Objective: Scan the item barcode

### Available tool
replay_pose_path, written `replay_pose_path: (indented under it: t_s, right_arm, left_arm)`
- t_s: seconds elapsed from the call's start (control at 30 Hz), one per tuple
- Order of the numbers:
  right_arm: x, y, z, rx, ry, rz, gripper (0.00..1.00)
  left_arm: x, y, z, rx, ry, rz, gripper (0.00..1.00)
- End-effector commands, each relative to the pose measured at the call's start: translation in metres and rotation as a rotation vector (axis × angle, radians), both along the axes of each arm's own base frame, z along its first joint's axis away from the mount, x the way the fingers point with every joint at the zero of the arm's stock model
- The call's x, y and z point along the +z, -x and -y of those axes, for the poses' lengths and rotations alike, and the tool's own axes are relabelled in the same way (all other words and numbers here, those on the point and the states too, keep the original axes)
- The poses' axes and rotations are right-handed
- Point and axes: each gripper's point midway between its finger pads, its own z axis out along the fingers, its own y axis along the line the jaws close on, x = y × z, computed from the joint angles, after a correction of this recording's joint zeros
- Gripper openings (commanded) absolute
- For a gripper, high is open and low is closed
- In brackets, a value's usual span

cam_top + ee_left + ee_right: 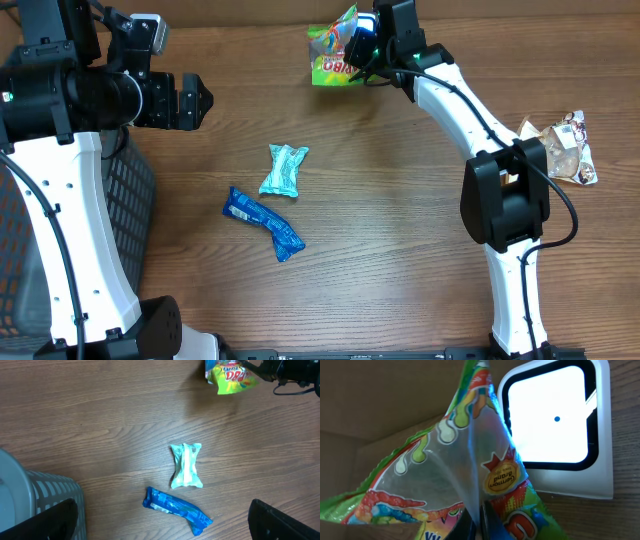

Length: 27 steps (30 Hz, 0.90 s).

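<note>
Candy bag overlaps scanner, right claw seemingly buried

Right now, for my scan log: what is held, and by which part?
The right arm's jaws pinch the candy bag by its edge; the left jaws hold nothing.

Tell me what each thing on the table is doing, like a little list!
right gripper: shut on the candy bag
candy bag: green and colourful, held up near the scanner
scanner: white, window lit, partly covered by the bag
left gripper: open, holding nothing
mint packet: lying in the middle of the table
blue packet: lying near the mint packet, not touching it
crinkly wrapper: lying at the right edge
basket: grey mesh, on the left side
</note>
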Motion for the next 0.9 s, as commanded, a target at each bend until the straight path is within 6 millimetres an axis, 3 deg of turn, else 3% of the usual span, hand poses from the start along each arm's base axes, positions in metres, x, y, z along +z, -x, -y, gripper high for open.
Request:
replay_pose_path:
  t_s: [0.0, 0.2, 0.6, 0.73, 0.87]
  right_arm:
    - [0.030, -0.007, 0.001, -0.061, -0.051, 0.031, 0.04]
    - [0.030, -0.014, 0.002, -0.138, -0.118, 0.011, 0.04]
    - [0.031, -0.011, -0.001, -0.110, -0.123, 0.009, 0.04]
    - [0.052, 0.014, -0.006, 0.029, -0.069, 0.012, 0.04]
    - [0.098, 0.067, 0.008, 0.150, 0.045, -0.003, 0.04]
  left_arm:
    - [0.007, -0.001, 0.002, -0.014, 0.002, 0.023, 1.00]
    - [0.007, -0.001, 0.002, -0.014, 0.002, 0.023, 1.00]
    - [0.007, -0.001, 0.002, -0.014, 0.002, 0.023, 1.00]
    - [0.007, -0.001, 0.002, -0.014, 0.002, 0.023, 1.00]
    - [0.007, -0.001, 0.002, -0.014, 0.002, 0.023, 0.99]
